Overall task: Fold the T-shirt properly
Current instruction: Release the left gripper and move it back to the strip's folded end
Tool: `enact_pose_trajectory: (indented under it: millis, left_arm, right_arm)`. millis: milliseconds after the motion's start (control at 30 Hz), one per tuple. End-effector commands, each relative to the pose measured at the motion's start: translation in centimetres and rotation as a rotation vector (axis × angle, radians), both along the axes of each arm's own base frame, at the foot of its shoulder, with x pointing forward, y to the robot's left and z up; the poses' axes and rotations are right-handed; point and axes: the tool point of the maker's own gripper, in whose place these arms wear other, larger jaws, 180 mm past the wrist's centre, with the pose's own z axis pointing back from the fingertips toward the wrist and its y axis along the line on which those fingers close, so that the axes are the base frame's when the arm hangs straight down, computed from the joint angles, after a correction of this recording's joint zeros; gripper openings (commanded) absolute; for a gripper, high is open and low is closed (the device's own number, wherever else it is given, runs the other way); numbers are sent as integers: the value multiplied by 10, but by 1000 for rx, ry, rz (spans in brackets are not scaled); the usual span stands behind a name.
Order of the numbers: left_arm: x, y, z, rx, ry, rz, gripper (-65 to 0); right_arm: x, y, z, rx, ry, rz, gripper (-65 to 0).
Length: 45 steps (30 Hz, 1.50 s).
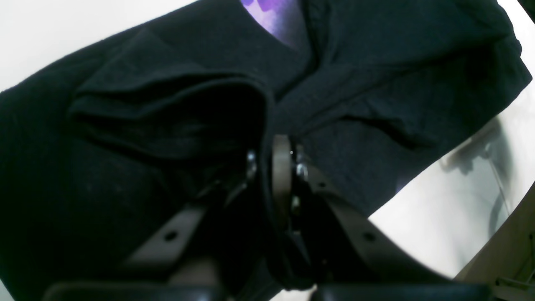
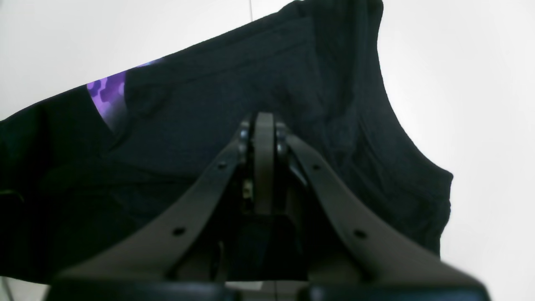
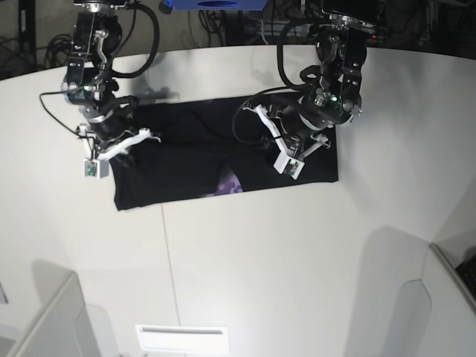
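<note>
The black T-shirt point(image 3: 186, 160) lies as a wide folded band on the white table point(image 3: 297, 260), with a patch of purple print point(image 3: 230, 182) showing at its front edge. My left gripper point(image 1: 269, 154) is shut on a raised fold of the T-shirt point(image 1: 167, 108), with cloth running between its fingers; in the base view the left gripper point(image 3: 260, 115) is over the shirt's right half. My right gripper point(image 2: 264, 123) is shut with its tips over the T-shirt point(image 2: 209, 100) near its left end. I see no cloth between its fingers. In the base view the right gripper point(image 3: 149, 137) is there too.
A blue object point(image 3: 216, 4) and cables sit beyond the table's back edge. White panels point(image 3: 44, 320) stand at the front left and front right point(image 3: 446, 305). A seam point(image 3: 165, 245) runs across the tabletop.
</note>
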Motion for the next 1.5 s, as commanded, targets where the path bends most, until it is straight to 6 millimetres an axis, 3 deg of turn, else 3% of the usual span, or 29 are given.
enact_pose_trajectory:
  millis: [0,67,267,367,467,667,1133,1200,1333,1433,1467]
  left_arm:
    - [8,-3,11,-20,-42,0,-650]
    - [8,-3,11,-21,-44,1,-627]
    - [17,-5,12,-25,-48,-3,-341]
    - [17,-17,7,-16,-38,-51,-263]
    - [15,-32,1,-14,-20,-99,-239]
    - [13,-56,-3,-16,-11,-177,-239]
    - [14,-100,20,-116,-40,-204,-262]
    - [16,-102,31,-131,-68,-200,-296]
    - [21,-101,65,-156,-168,-199,-461]
    - [17,-73,75,-121,-213,-164,-632]
    - [14,-62,74,-111,-210,-139,-650]
  right_arm:
    - [8,-1,12,-1,-50,-2,-650]
    - [8,-1,12,-1,-50,-2,-650]
    - [8,-1,12,-1,-48,-2,-650]
    - [7,-1,11,-1,-47,-2,-650]
    - [7,-1,11,-1,-47,-2,-650]
    - [7,-1,11,-1,-47,-2,-650]
    - [11,-1,15,2,-61,-3,-650]
    - [14,-7,17,-4,-68,-15,-650]
    - [23,-35,28,-17,-100,-93,-650]
    - [27,-53,31,-21,-61,-126,-650]
    - [28,-58,32,-19,-41,-136,-650]
